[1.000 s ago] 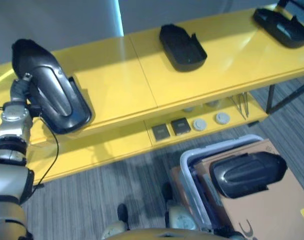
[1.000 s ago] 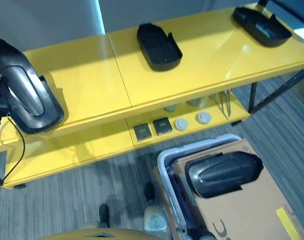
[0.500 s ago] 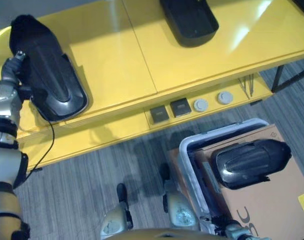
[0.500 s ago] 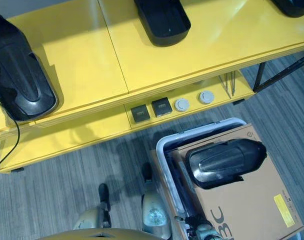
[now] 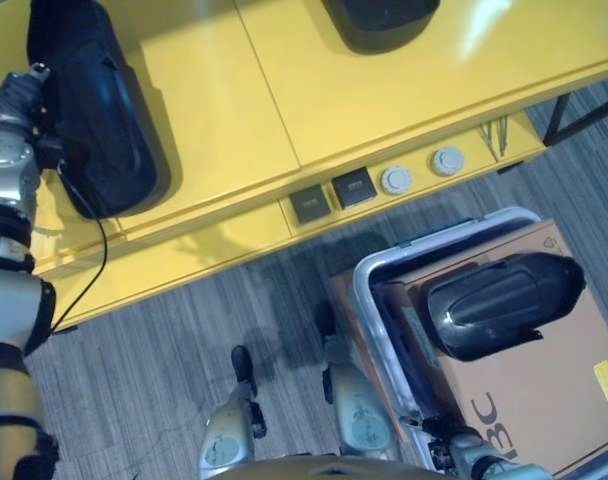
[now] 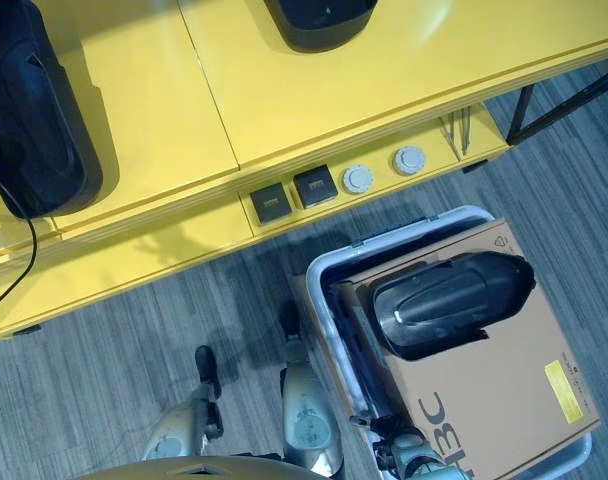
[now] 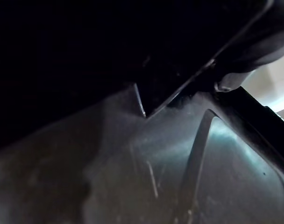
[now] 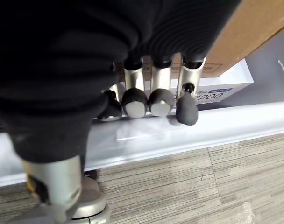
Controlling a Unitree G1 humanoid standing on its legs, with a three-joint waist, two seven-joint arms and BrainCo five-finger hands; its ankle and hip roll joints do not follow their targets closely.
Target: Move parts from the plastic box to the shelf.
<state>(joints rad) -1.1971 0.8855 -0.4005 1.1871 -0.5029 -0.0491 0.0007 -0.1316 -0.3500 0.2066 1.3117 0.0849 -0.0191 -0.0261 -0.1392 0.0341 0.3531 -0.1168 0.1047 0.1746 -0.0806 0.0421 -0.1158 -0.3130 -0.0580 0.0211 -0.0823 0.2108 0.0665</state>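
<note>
Black moulded plastic was what I had to place: one long part (image 5: 94,120) was held over the yellow shelf (image 5: 384,90) at its left end, its long axis running away from me across the shelf top, with my left hand (image 5: 14,90) gripping its near-left flank. That hand had hold of it, its fingers closed on the part. A second part (image 5: 499,305) sat on a cardboard sheet (image 6: 504,400) inside the plastic box (image 5: 369,300) at lower right, long axis lying crosswise, well apart from the left hand and plainly nearer my right arm. By my judgement, the next pick belonged to the right hand (image 8: 151,100).

The right wrist view gave me what the head views did not: that hand's fingers open and empty, hanging just beside the box's pale rim. The left wrist view offered a close dark surface of the held part. Another black part (image 6: 314,15) lay farther along the shelf.
</note>
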